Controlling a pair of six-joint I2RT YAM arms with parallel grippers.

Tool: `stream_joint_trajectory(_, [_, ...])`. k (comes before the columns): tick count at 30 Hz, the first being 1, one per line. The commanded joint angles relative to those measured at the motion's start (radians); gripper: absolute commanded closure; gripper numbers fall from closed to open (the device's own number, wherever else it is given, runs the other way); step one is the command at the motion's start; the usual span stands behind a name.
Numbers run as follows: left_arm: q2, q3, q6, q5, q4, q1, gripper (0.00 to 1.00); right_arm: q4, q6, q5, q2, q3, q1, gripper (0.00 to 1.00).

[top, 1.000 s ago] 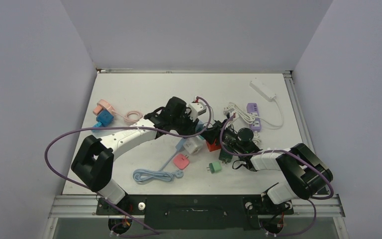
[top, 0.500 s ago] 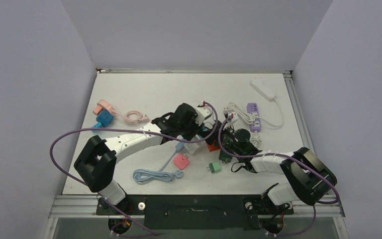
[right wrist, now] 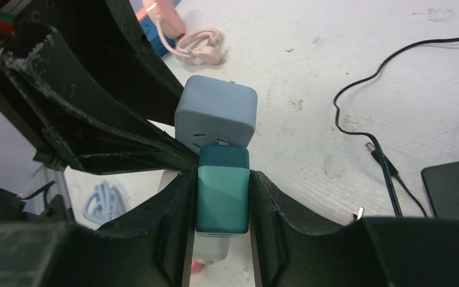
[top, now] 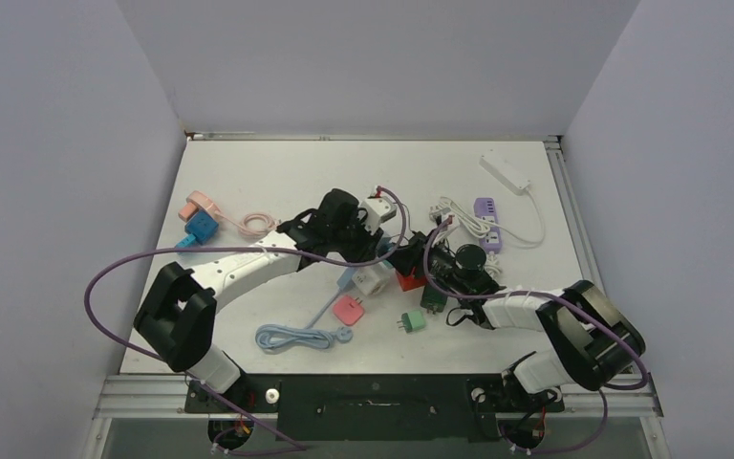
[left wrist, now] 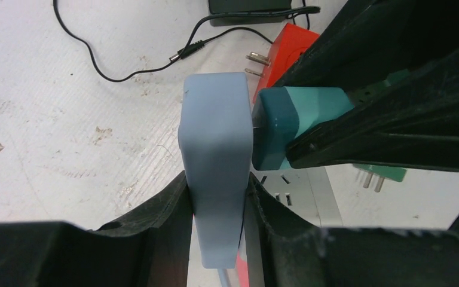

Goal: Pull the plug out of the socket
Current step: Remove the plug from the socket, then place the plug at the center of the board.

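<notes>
- At the far left of the table (top: 248,172), the pink and blue plugs (top: 197,216) lie well apart from the work, so you can ignore them.
- Your left gripper (left wrist: 215,185) is pinching the pale blue socket block (left wrist: 215,137) by its two broad faces and holding it clear of the table. This looks like an anchoring grip: it gives the other arm something fixed to pull against.
- The block's blue cable (top: 291,337) trails down to a loose coil near the front edge, so it should not drag on the block.
- The teal plug (right wrist: 222,191) sits with its nose against the block's face. A thin sliver of metal prong shows at the seam, so I'd judge it is not yet free.
- Your right gripper (right wrist: 222,179) is clamped on the plug's sides and lined up with the prongs, which suits a straight pull away from the block.
- Further right, a red adapter (left wrist: 290,45), a purple power strip (top: 488,211) and a white strip (top: 505,172) lie unused.
- No brand, label or writing is readable on the plug, the block or anything else.
</notes>
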Motion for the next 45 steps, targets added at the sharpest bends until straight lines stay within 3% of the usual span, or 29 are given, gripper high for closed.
stream_joint_trajectory(1, [-0.084, -0.004, -0.059, 0.256, 0.114, 0.082, 1.0, 0.169, 0.063, -0.164, 0.069, 0.013, -0.071, 0.95])
stream_joint_trajectory(3, [-0.088, -0.009, -0.071, 0.299, 0.137, 0.1, 1.0, 0.194, 0.072, -0.176, 0.083, 0.013, -0.082, 0.95])
stream_joint_trajectory(6, [-0.077, -0.001, -0.071, 0.247, 0.125, 0.099, 1.0, 0.16, 0.044, -0.162, 0.072, 0.02, -0.074, 0.95])
stream_joint_trajectory(19, [-0.071, 0.018, -0.104, -0.2, 0.057, 0.057, 1.0, 0.029, -0.053, -0.025, -0.017, 0.017, -0.031, 0.95])
stream_joint_trajectory(25, [-0.118, 0.003, -0.165, -0.148, 0.081, 0.089, 1.0, -0.147, -0.155, 0.147, -0.016, 0.085, 0.042, 0.94])
stream_joint_trajectory(31, [-0.162, -0.011, -0.19, -0.174, 0.089, 0.096, 1.0, -0.178, -0.17, 0.149, 0.093, 0.159, 0.053, 0.93])
stream_joint_trajectory(37, [-0.181, -0.016, -0.218, -0.214, 0.086, 0.108, 1.0, -0.238, -0.185, 0.165, 0.161, 0.206, 0.074, 0.84])
stream_joint_trajectory(45, [-0.17, -0.006, -0.25, -0.215, 0.069, 0.124, 1.0, -0.255, -0.186, 0.167, 0.177, 0.216, 0.081, 0.6])
